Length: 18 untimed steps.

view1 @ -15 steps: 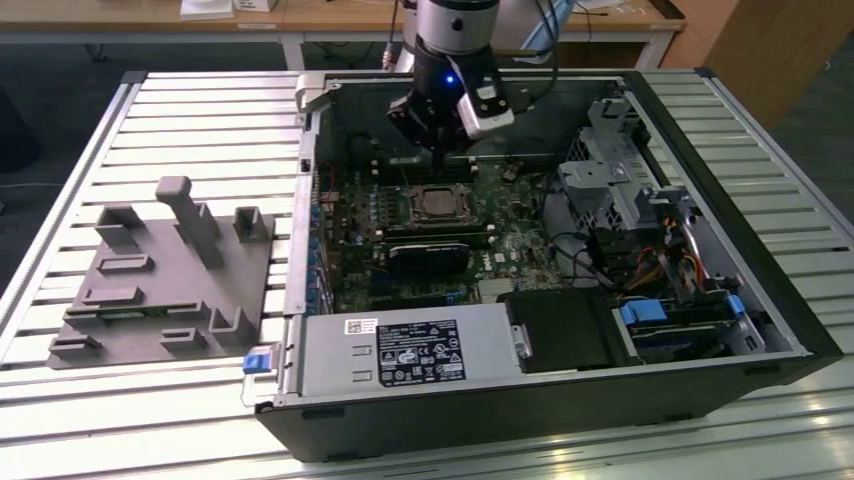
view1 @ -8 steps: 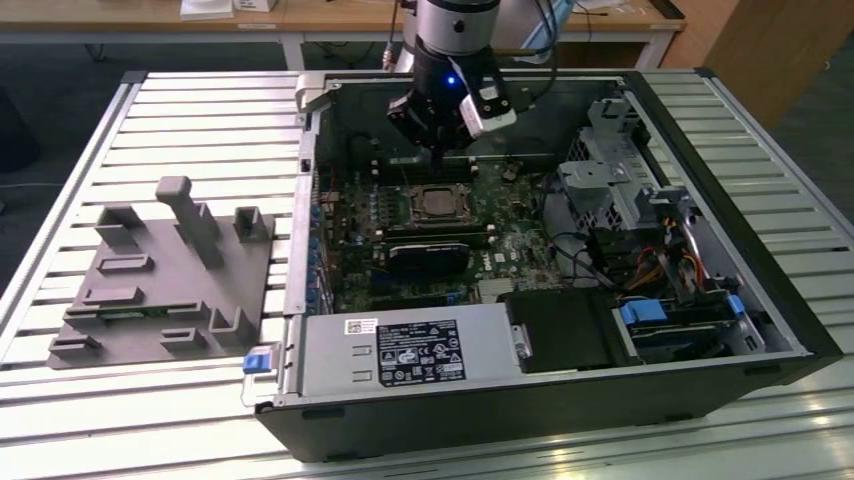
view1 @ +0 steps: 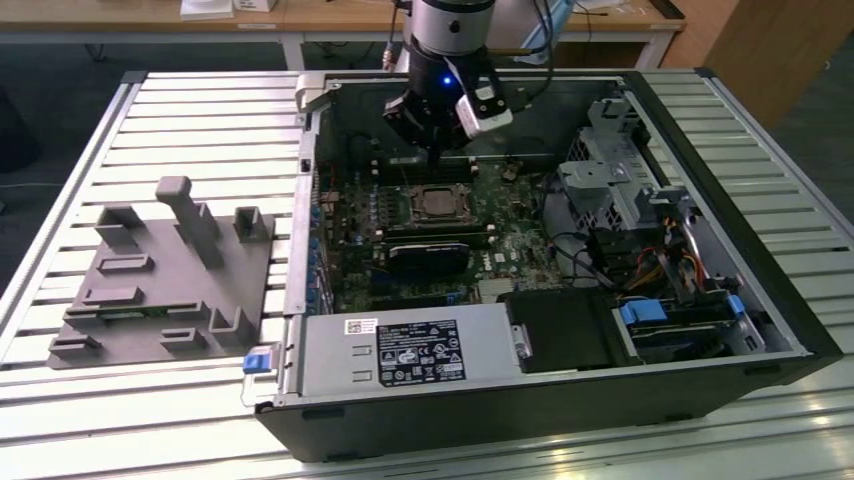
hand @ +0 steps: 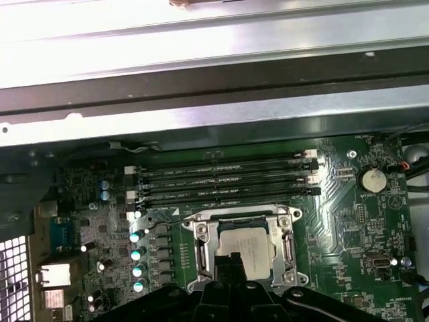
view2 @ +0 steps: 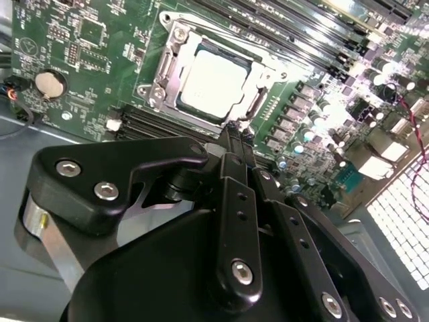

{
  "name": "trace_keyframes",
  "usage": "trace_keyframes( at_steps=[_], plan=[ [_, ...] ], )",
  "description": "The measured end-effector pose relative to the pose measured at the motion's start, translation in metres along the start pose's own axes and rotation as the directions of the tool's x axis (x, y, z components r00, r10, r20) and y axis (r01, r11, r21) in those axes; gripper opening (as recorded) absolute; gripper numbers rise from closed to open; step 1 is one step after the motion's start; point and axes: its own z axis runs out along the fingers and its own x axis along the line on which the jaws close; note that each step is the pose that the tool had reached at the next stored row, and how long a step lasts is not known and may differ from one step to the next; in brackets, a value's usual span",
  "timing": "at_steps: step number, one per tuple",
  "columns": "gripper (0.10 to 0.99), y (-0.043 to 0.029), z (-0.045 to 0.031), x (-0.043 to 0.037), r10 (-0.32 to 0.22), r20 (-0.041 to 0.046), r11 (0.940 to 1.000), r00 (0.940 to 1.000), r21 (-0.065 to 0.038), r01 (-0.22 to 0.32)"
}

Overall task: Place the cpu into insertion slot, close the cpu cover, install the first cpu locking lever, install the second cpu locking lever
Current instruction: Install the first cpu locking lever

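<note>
**While the cpu sits in the insertion slot, the gripper hangs clenched on nothing**

Though the arm blocks part of the sightline from where I'm standing, the layout reads well enough. The open PC case lies on a slatted table w/ the mobo facing up. The tool is low over the board, its tips near one edge of the socket. The fingers are drawn tight together, nothing between them.

The chip lies flat in the socket, dull silver top showing in both wrist views. The cpu cover lies down around it, framing the top through its cut-out. Whether either locking lever is hooked under its catch I can't make out; the wire parts blur into the frame.

On handling, my read: the chip is light, stiff and thin, w/ a smooth metal lid that would slip under a loose pinch. The risk is underneath, i.e. the fine contacts btw chip and socket, so any hold belongs on two opposite edges, kept level, never pressing on the face. The cover looks like thin springy sheet metal. It would flex if pushed mid-span, so it's better worked at its free edge. The levers, being slim sprung wire, would prob. fight back and skid off smooth pads, so take them at the bent end.
</note>
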Motion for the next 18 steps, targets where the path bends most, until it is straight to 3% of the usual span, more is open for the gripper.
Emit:
trace_keyframes(
  at_steps=[18],
  plan=[
    [0.114,-0.0029,0.0008,0.0251,0.000,0.0000,1.0000,1.0000,0.000,0.000]
  ],
)
